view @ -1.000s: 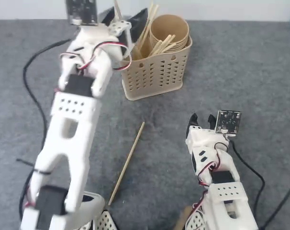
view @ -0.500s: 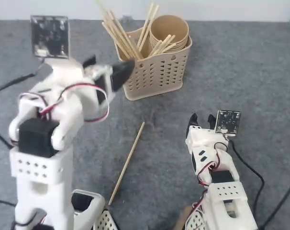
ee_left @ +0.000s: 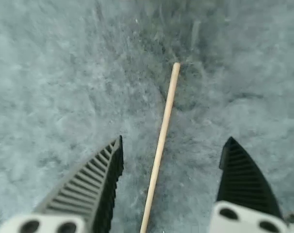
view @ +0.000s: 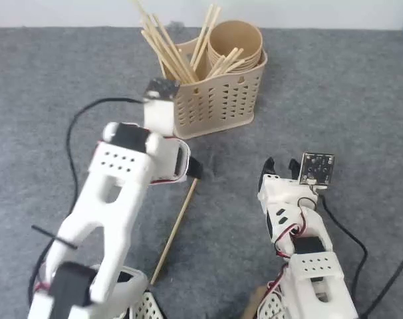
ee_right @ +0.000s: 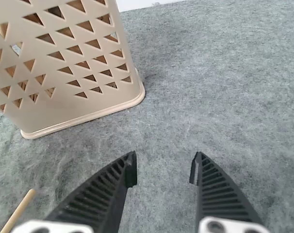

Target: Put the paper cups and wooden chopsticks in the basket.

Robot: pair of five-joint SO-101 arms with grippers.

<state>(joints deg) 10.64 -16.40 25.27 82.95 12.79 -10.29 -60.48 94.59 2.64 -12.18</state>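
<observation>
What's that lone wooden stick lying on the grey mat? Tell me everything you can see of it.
It is a single wooden chopstick: thin, straight, round, pale tan. It lies flat on the grey mat, slanted, its far end toward the basket but apart from it. The left gripper hangs open over that end, one finger on each side, neither touching it.

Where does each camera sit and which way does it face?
High view: fixed above table, looking down on basket, loose chopstick, left arm, right arm.
Left wrist view: on left arm, looking down at the chopstick between left gripper's open jaws.
Right wrist view: on right arm, facing the basket wall past right gripper's open jaws.
Shared: all three show the chopstick.
</observation>
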